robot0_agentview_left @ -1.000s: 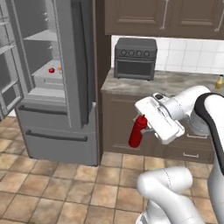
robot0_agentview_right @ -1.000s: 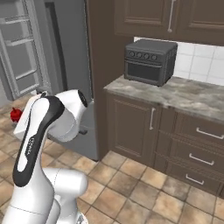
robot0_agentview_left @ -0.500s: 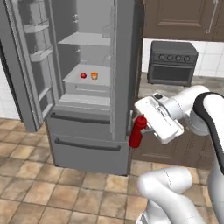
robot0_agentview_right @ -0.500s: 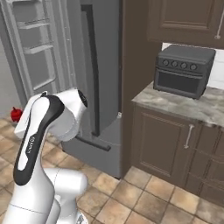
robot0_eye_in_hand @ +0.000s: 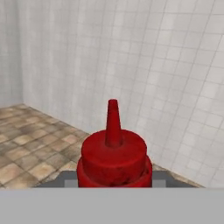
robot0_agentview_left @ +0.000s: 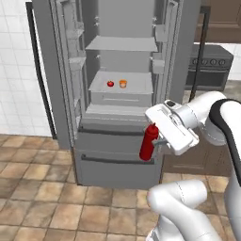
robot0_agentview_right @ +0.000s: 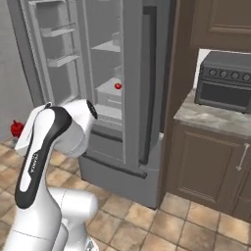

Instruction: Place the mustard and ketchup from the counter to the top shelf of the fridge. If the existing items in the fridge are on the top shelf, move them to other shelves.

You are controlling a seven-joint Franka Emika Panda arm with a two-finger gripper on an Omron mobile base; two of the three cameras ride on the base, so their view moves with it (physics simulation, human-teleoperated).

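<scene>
Fridge: the fridge (robot0_agentview_left: 123,89) stood open before my base, both doors swung wide, freezer drawers below closed.
Top shelf: the top shelf (robot0_agentview_left: 121,44) carried nothing that I could make out; neither condiment was on it yet.
Middle shelf: two small items sat near the middle of the middle shelf (robot0_agentview_left: 141,85), a red tomato-like thing (robot0_agentview_left: 110,84) on the left and an orange cup-like thing (robot0_agentview_left: 123,84) just beside it on the right. They were not on the top shelf, so I judged that no clearing was needed.
Ketchup: the ketchup (robot0_agentview_left: 148,142) was in my pincer (robot0_agentview_left: 157,141), held in the air in front of the freezer drawers, well below the top shelf.
Look of ketchup: a red squeeze bottle, roughly upright in the left base view, with a stepped round cap and a narrow cone nozzle; the hand view looked along it (robot0_eye_in_hand: 113,161) from the nozzle end toward the cap.
Pincer: clamped on the ketchup, judged from the bottle hanging at my hand with no support; the fingers themselves were partly hidden behind it.
Mustard: not located in these views.
Progress: early. One bottle lifted and carried to the fridge, none shelved.
Left: raise the ketchup to the top shelf, release, then fetch the mustard from the counter (robot0_agentview_right: 215,117) and shelve it likewise.
</scene>
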